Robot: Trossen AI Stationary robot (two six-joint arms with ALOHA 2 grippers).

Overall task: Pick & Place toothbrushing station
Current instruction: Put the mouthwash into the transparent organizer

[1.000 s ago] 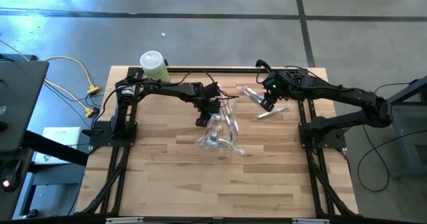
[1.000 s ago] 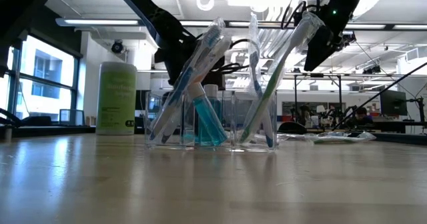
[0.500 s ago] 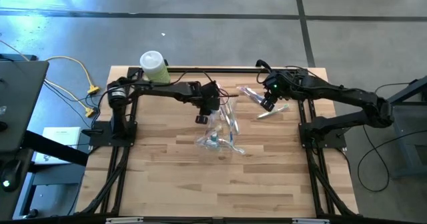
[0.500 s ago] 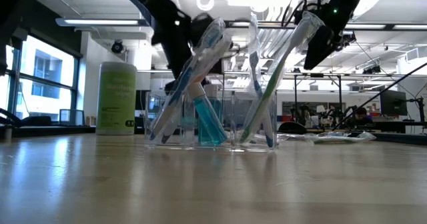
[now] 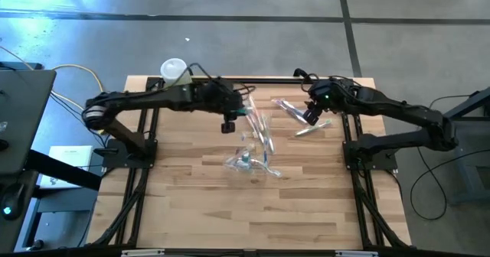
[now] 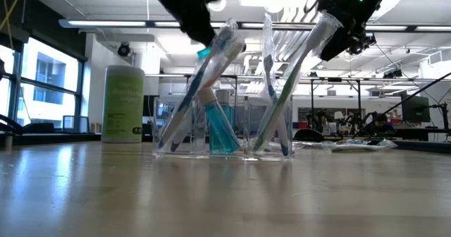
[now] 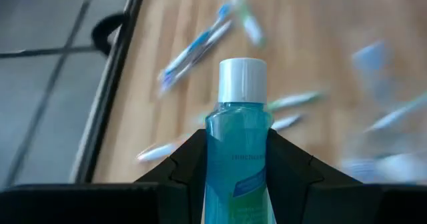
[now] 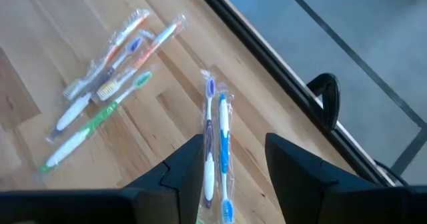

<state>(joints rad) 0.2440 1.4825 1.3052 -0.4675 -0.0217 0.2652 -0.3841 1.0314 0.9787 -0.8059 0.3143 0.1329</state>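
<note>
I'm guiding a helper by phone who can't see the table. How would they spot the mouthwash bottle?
Find the clear organizer at the middle of the wooden table, then look just beyond it toward the far edge, where the left end effector hangs above the wood. The mouthwash bottle is clamped in it: clear blue liquid and a white cap, unlike the slim wrapped toothbrushes lying flat nearby.

High view straight down over table (image 5: 306, 203), low view level at tabletop, both sharing clear organizer (image 6: 222, 128)
</note>
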